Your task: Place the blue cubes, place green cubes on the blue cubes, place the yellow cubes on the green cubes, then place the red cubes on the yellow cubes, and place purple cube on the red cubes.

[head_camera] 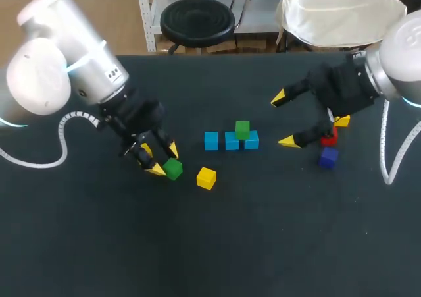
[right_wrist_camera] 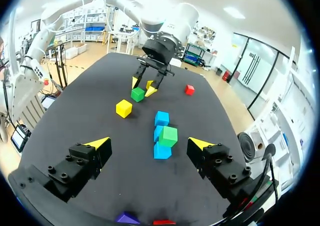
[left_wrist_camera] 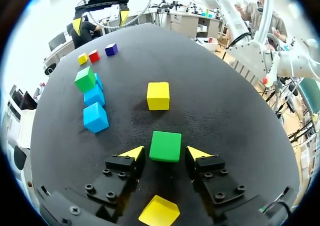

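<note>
Your left claw [left_wrist_camera: 165, 152] was closing, green cube [left_wrist_camera: 166, 146] between its fingers. Probably light, rigid, smooth: pinch two opposite flat faces.

— What lies on your black matte table [head_camera: 276, 244]?
— You have three blue cubes [head_camera: 231, 141] in a row mid-table. A green cube [head_camera: 173, 169] and a yellow cube [head_camera: 206, 178] lie nearby. A second yellow cube [head_camera: 342, 120], a red cube [head_camera: 329, 137] and a purple cube [head_camera: 328, 157] cluster well apart.

Three small blue cubes [head_camera: 231, 141] line up in a row, a small green cube [head_camera: 243, 129] atop them; the left gripper [head_camera: 165, 161] brackets a second green cube [head_camera: 173, 169].
</note>
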